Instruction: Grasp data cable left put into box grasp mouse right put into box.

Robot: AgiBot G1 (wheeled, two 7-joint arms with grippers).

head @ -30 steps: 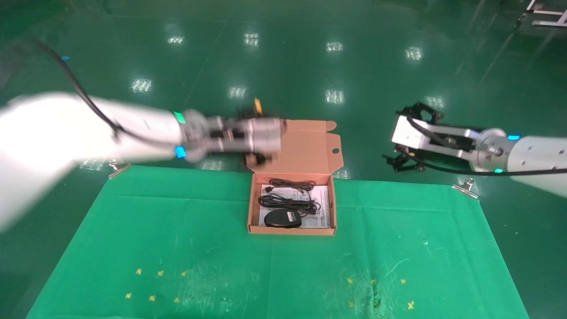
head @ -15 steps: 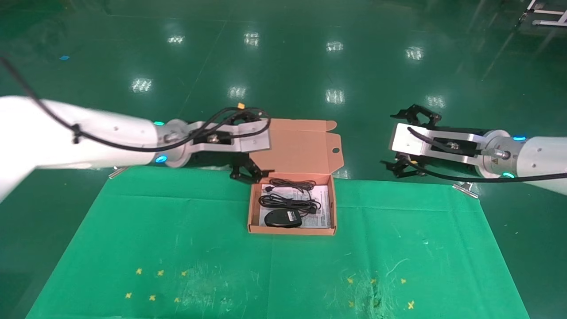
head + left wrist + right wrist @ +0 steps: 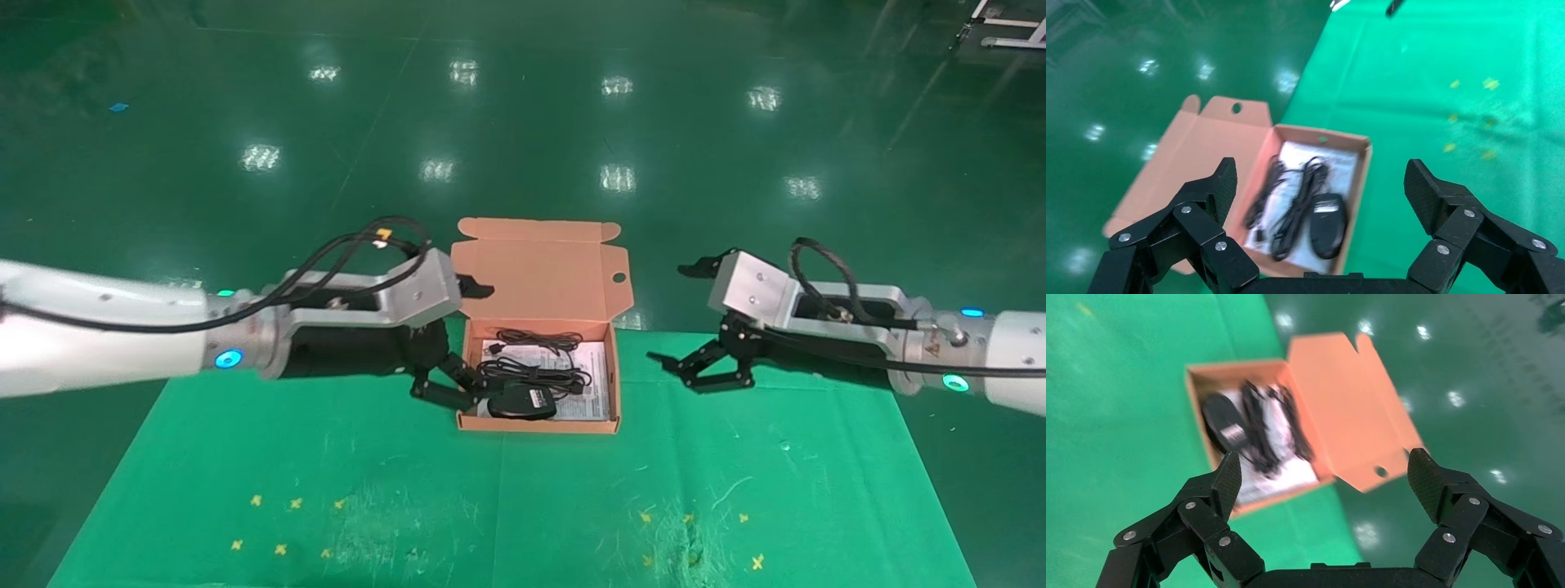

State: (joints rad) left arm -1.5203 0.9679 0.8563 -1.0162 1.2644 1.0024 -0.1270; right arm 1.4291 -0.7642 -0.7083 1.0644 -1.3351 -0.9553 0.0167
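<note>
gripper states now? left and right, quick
Left gripper: open, holding nothing, beside the box.
Right gripper: open, holding nothing, over the cloth to the box's right.

A desk covered by a green cloth fills the lower half of the head view. Small yellow cross marks are scattered at lower left and lower right. Behind it, a glossy dark green floor with lamp reflections is seen. White metal framing appears at upper right.
</note>
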